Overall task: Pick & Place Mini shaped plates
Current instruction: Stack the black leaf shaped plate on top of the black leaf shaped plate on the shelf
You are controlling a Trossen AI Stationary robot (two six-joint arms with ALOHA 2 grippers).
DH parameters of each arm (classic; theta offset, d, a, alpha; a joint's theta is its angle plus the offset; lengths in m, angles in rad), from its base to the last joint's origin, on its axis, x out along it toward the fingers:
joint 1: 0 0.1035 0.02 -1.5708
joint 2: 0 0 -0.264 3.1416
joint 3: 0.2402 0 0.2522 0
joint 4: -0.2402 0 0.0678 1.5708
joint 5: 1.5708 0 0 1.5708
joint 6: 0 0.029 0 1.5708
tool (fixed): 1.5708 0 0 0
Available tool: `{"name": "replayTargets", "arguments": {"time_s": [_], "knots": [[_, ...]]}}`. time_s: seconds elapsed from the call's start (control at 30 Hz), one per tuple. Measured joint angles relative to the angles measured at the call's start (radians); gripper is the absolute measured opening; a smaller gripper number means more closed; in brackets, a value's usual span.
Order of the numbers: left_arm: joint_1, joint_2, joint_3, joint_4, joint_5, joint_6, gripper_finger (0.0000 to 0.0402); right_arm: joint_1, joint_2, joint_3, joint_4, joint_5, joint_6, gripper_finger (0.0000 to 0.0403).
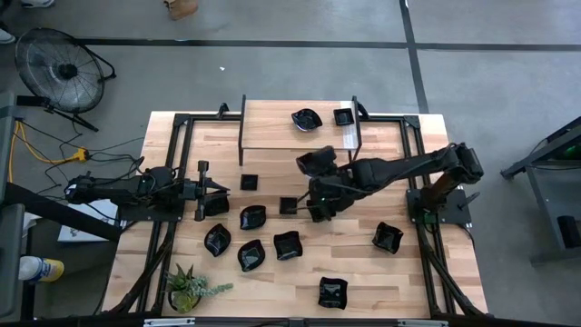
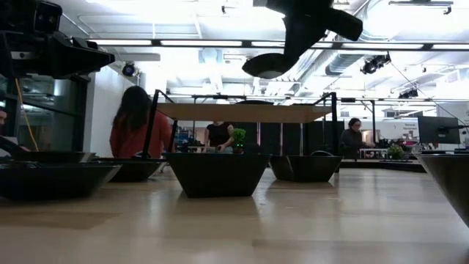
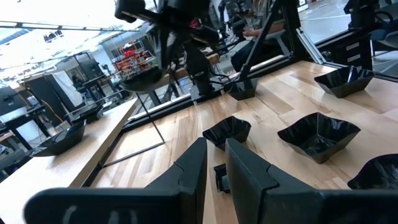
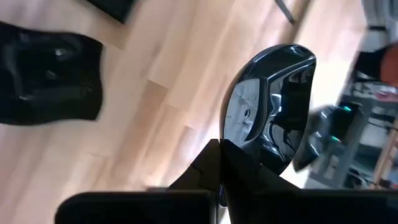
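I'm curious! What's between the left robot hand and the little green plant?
In the high view, one black mini plate lies on the table between the left gripper and the potted plant.

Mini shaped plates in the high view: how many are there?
12 plates: two on the raised shelf, one in the right hand, nine on the table. Others may be hidden.

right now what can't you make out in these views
- Left tool, left wrist view: whether it grips anything; its own dark fingers hide their tips.
- High view: the right tool and the glossy black curved plate it holds merge into one dark shape.
- Low view: the black dish at the right edge is cut off.
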Motion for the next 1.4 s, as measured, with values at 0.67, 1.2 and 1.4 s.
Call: {"name": "replayTargets", "arguments": {"time_s": [0.67, 1.2, 1.4], "knots": [[0.000, 0.000, 0.000, 0.000, 0.000, 0.000, 0.0056, -0.332, -0.036, -0.023, 0.341, -0.106, -0.406, 0.0001], [0.000, 0.000, 0.000, 0.000, 0.000, 0.000, 0.0056, -0.484, 0.011, -0.022, 0.470, -0.225, -0.444, 0.0002], [0.000, 0.000, 0.000, 0.000, 0.000, 0.000, 0.0056, -0.503, 0.048, -0.022, 0.489, -0.230, -0.435, 0.0002]]}}
